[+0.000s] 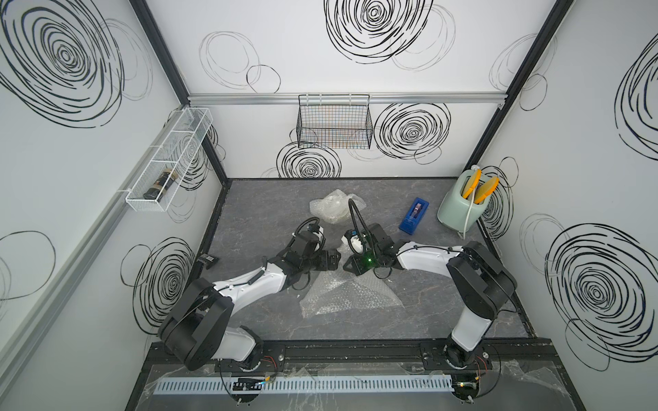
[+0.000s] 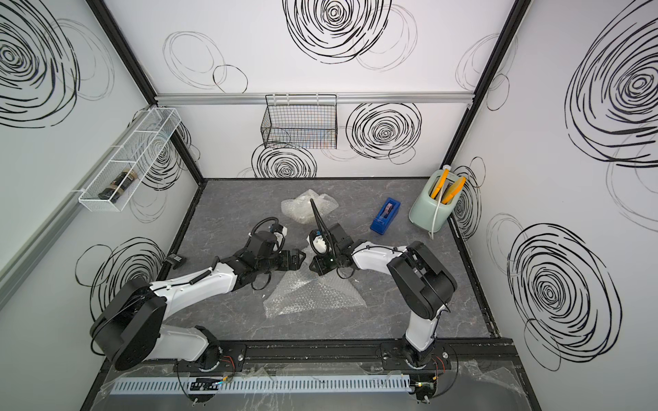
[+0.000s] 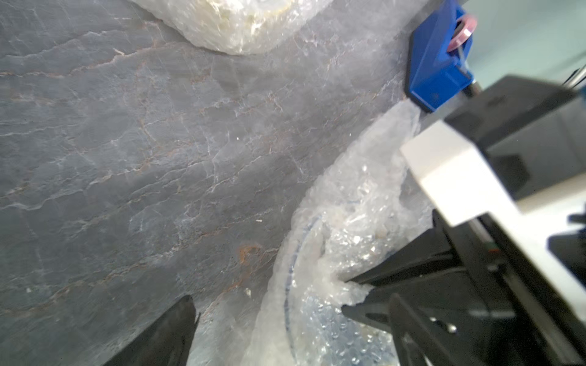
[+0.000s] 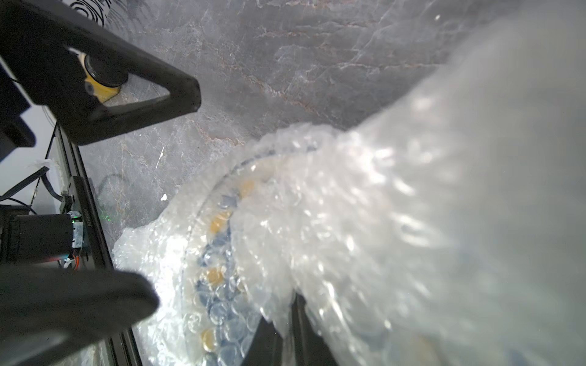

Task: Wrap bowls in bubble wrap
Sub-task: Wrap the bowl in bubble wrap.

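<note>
Right gripper clamped on a bunched fold of bubble wrap, mid-table. Left gripper just beside it, jaws wide apart, gripping nothing. Blue-patterned bowl sits under that wrap, below both grippers; the loose sheet spreads toward the near edge. Second wrapped bundle lies farther back, cream showing through. Blue tape dispenser to the right of that bundle

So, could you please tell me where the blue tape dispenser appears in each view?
Top view: the blue tape dispenser is right of centre.
Top view: same place.
Left wrist: that picture's upper right.
Right wrist: not in it.
Landmark: the wrapped bundle, left of it in both top views, also in the left wrist view.
</note>
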Controlling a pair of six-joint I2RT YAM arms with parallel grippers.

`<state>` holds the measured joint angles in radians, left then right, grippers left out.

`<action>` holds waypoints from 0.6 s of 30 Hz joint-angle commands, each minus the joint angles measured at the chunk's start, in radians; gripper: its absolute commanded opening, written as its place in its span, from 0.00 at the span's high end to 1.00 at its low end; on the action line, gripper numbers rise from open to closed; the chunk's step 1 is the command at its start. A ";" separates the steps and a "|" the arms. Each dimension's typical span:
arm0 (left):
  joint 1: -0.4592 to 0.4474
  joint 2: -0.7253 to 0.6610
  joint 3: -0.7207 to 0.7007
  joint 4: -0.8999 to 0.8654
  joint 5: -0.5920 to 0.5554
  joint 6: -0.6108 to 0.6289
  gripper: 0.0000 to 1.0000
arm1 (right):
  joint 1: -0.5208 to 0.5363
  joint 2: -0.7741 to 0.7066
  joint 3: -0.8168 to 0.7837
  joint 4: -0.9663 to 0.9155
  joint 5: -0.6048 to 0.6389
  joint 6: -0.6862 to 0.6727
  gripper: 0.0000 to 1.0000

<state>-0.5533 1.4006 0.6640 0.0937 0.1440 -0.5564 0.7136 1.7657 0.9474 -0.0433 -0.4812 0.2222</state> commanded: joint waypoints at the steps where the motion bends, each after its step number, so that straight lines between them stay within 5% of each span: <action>1: 0.012 0.028 0.000 0.091 0.096 -0.025 0.03 | 0.000 0.002 -0.002 -0.028 -0.018 -0.035 0.86; 9: 0.004 0.188 0.073 0.097 0.078 0.003 0.01 | -0.003 -0.013 -0.012 -0.037 -0.026 -0.050 0.82; 14: 0.006 0.211 0.049 0.099 0.033 0.001 0.13 | -0.009 -0.057 -0.024 -0.044 -0.044 -0.068 0.79; 18: 0.004 0.214 0.036 0.091 0.017 0.006 0.16 | -0.053 -0.125 -0.030 -0.049 -0.134 -0.047 0.56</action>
<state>-0.5476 1.6032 0.7071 0.1589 0.1925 -0.5564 0.6937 1.7050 0.9295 -0.0650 -0.5396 0.1841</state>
